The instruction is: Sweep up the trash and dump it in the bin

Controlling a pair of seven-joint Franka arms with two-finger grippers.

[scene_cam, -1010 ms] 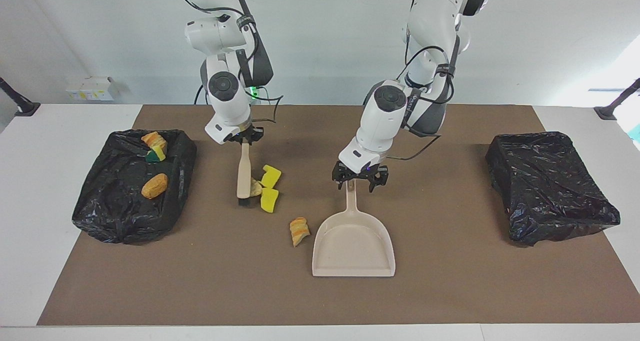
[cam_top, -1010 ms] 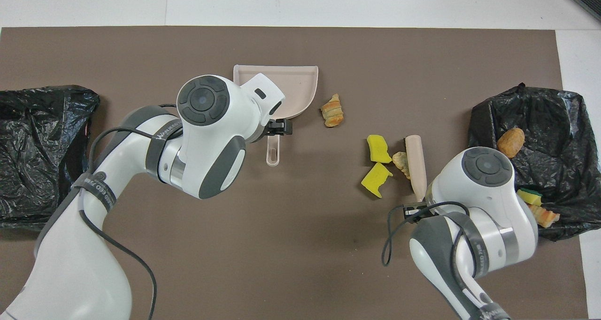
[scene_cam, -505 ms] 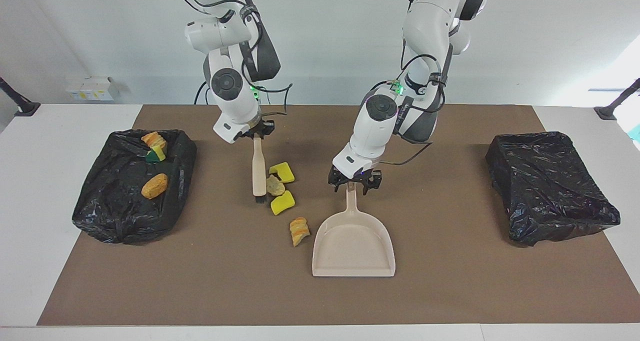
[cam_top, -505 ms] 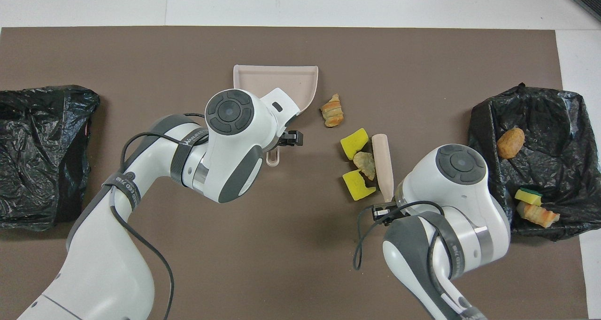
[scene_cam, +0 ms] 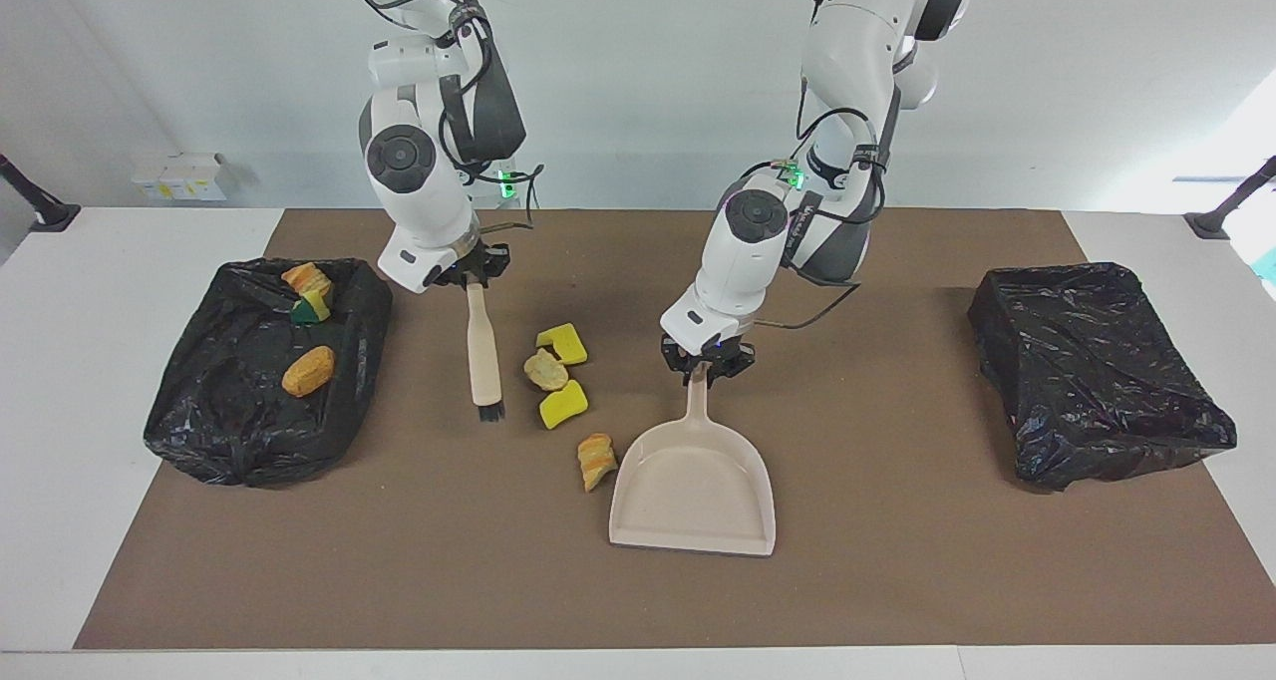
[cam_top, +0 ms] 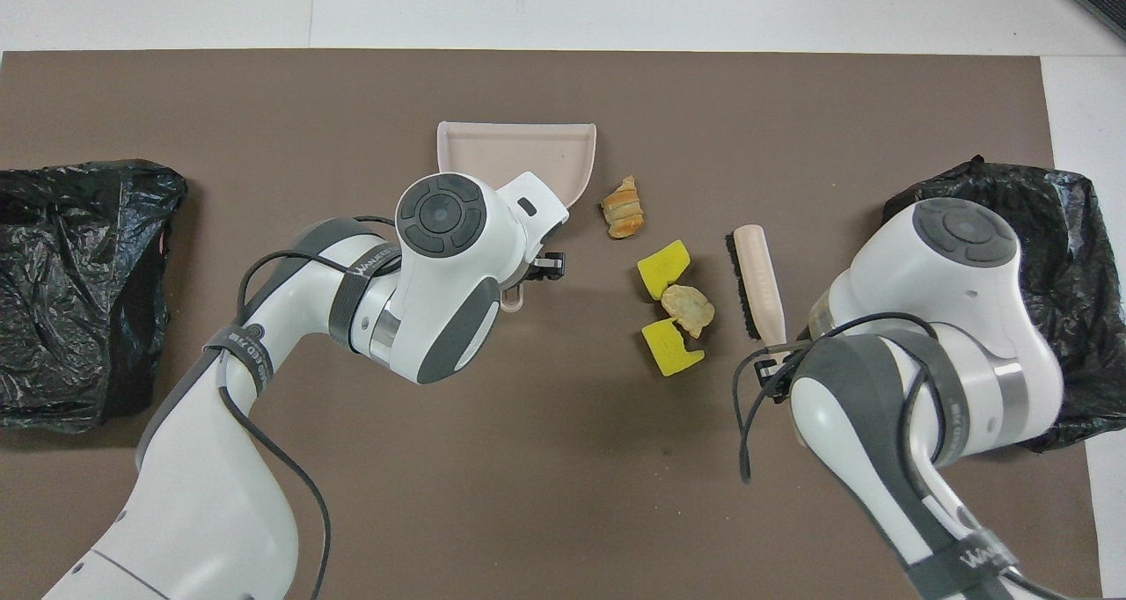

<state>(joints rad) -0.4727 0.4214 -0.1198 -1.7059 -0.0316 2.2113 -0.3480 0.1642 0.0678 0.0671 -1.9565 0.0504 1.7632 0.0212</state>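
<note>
My right gripper [scene_cam: 469,277] is shut on the handle of a beige brush [scene_cam: 483,351]. The brush hangs bristles down just beside the loose trash, toward the right arm's end. Two yellow sponge chunks [scene_cam: 563,343] [scene_cam: 563,404] and a tan lump [scene_cam: 544,369] lie together on the mat. A bread piece [scene_cam: 595,459] lies near the beige dustpan [scene_cam: 693,491]. My left gripper [scene_cam: 706,356] is shut on the dustpan's handle. In the overhead view the brush [cam_top: 761,279], the scraps [cam_top: 689,308] and the dustpan [cam_top: 519,156] show.
A black-bagged bin [scene_cam: 254,411] at the right arm's end holds a bread piece [scene_cam: 307,279], a sponge [scene_cam: 312,308] and an orange lump [scene_cam: 308,370]. A second black-bagged bin [scene_cam: 1097,371] stands at the left arm's end. A brown mat [scene_cam: 897,580] covers the table.
The brush pushed the scraps toward the dustpan, then drew back toward the right arm's end. My left gripper closed on the dustpan handle and the pan shifted slightly toward the bread piece.
</note>
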